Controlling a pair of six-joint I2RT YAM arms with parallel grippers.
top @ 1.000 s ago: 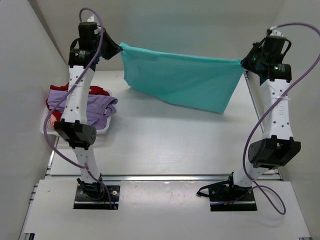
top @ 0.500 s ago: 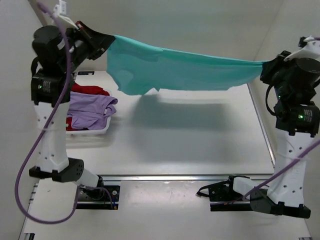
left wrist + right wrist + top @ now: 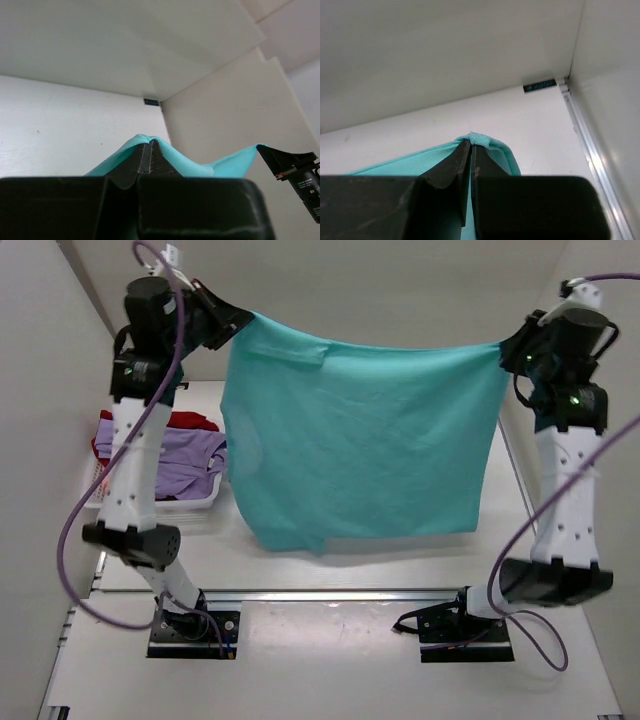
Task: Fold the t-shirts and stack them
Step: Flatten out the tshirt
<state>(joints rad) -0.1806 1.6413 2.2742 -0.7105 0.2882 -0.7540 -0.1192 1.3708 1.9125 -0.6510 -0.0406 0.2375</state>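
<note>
The teal t-shirt [image 3: 365, 440] — earlier a taut horizontal band — now hangs as a broad sheet.

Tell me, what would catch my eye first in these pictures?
A big teal t-shirt hangs spread like a curtain in mid-air above the table. Its top corners are pinched by the left fingers and the right fingers, both held up high. At the table's left edge, a white basket holds a lavender shirt and a red shirt.
</note>
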